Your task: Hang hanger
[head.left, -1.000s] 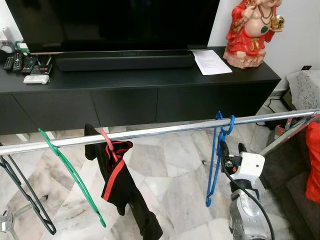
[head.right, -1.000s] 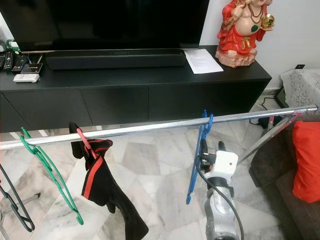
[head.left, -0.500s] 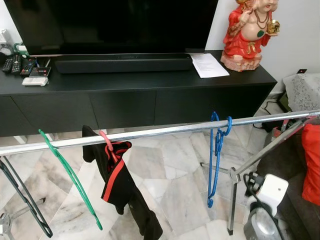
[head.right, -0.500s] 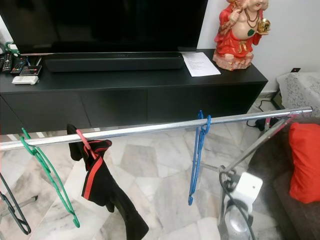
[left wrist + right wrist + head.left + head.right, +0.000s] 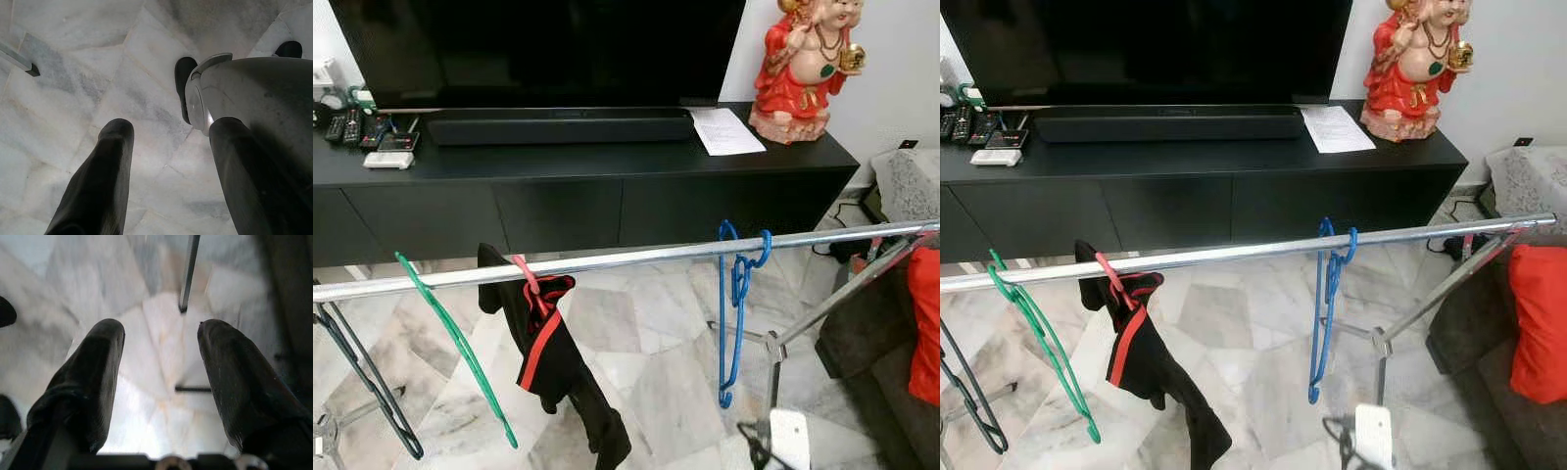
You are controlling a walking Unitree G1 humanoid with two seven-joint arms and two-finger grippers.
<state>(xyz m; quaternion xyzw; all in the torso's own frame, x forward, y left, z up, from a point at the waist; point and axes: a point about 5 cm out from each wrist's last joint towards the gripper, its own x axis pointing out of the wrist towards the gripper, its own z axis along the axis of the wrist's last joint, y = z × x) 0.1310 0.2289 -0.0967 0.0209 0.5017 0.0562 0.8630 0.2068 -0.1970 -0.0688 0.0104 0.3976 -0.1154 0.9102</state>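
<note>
Blue hanger (image 5: 737, 294): hooked on the steel rail (image 5: 607, 259), hanging free beside a garment (image 5: 553, 367). Right gripper (image 5: 159, 382): spread, empty, low over the floor. Left gripper (image 5: 168, 181): spread, idle. Risk: the arm's cable or wrist could snag the hanger and unhook it.

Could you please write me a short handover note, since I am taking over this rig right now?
Right gripper: open, empty, low above the marble floor.
Left gripper: open, empty, pointing at the floor.
Blue hanger hangs by its hook on the silver rail, free of both grippers.
Also on the rail: green hanger, red hanger with a black garment, dark hanger.
Done: blue hanger hung. Left: nothing evident.
</note>
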